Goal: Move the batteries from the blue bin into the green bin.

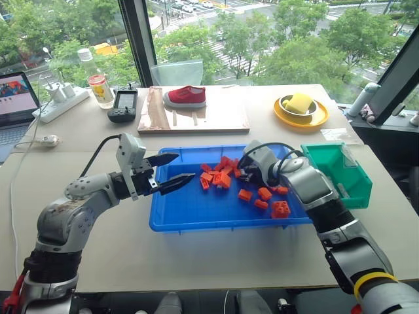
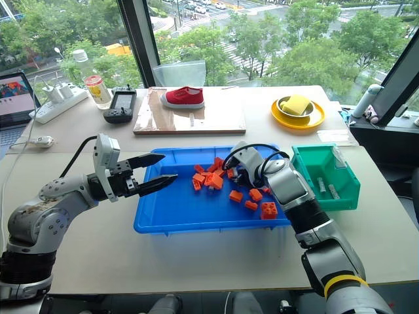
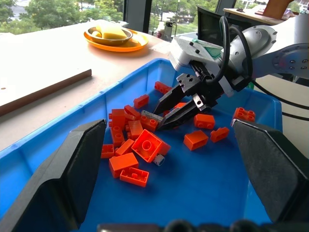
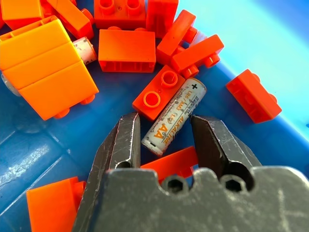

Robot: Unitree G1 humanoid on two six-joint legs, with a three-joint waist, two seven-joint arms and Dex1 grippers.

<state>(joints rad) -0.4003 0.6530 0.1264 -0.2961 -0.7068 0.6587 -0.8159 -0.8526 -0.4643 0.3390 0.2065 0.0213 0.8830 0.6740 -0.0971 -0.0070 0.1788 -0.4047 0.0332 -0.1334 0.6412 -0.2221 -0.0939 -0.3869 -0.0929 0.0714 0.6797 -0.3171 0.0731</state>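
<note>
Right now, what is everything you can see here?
Blue plastic tray: one, blue, table centre.
Orange toy blocks: many, orange, inside the tray.
Green plastic bin: one, green, right of the tray.
Slim silver batteries: four visible, grey-silver, two among the blocks, two in the bin.
Red canvas shoe: one, red, on the wooden board behind the tray.
Yellow round plate: one, yellow-orange, far right.
Left claw: black, open, above the tray's left edge.
Right claw: black, closed on a battery.

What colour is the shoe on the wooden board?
Red, with a white sole; the shoe shows best in the left eye view.
</note>
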